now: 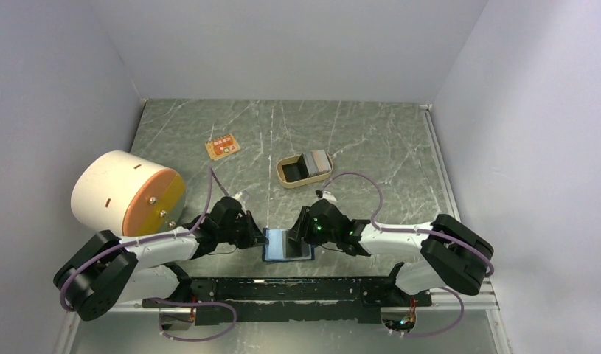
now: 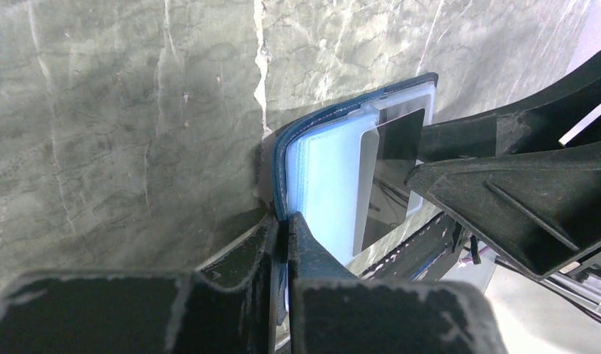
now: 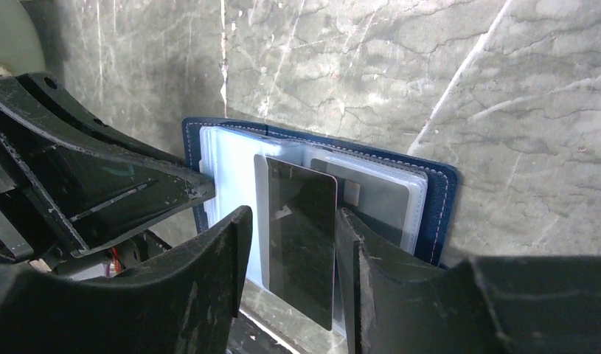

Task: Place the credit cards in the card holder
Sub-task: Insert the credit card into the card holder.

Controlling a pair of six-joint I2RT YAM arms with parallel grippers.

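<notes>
L pincer was clamped on the card holder at its left edge. R pincer stood apart, either side of a dark card half-seated in holder's slot. Best approach, probably: hold holder steady and push the card home gently. Other credit cards sat in tray beyond holder.

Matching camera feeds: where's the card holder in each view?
Top external: low centre, card holder lying open.
Left wrist: centre, edge pinched in left gripper.
Right wrist: centre, open behind the dark card.
Shared landmark: green marbled table in all; dark card in both wrist views.
</notes>
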